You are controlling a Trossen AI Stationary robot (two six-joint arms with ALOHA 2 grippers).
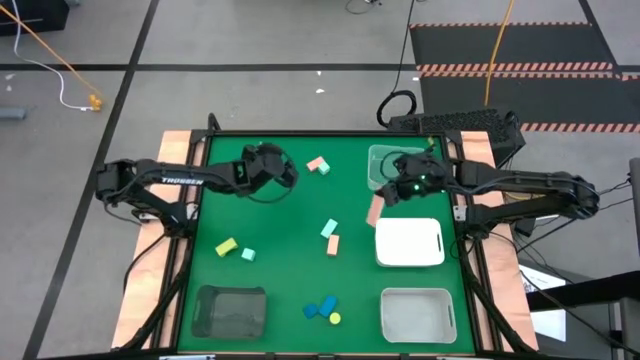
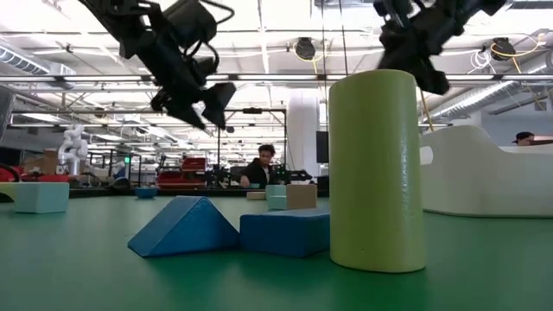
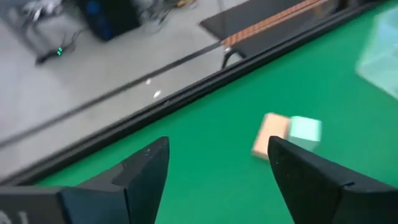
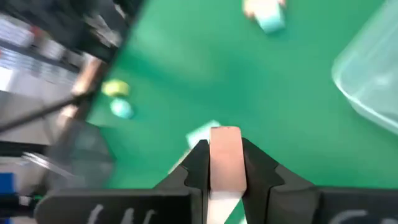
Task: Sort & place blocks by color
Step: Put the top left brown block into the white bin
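Observation:
Small blocks lie scattered on the green table point(image 1: 290, 215): a pink and mint pair point(image 1: 318, 165) at the far middle, a mint and pink pair point(image 1: 330, 236) in the centre, yellow point(image 1: 226, 246) and mint point(image 1: 248, 255) at the left, and blue pieces point(image 1: 320, 308) with a yellow cylinder point(image 1: 334, 318) near the front edge. My left gripper point(image 1: 283, 172) hovers open at the far left, with the far pair point(image 3: 287, 134) ahead of its fingers. My right gripper point(image 4: 225, 149) is shut on a salmon pink bar point(image 1: 374, 210) beside the white tray point(image 1: 410, 243). My right gripper pinches the salmon pink bar point(image 4: 225, 158) between its two fingers, one on each long side, so the fingers lie along it. The bar's free end point(image 4: 225, 132) sticks out past the fingertips. It is lifted clear above the green surface.
A clear tray point(image 1: 385, 160) sits at the far right, a white tray at the right middle, a pale tray point(image 1: 418, 313) at the near right and a dark tray point(image 1: 229, 310) at the near left. In the low view the yellow cylinder point(image 2: 376, 173) and blue pieces point(image 2: 229, 231) stand close.

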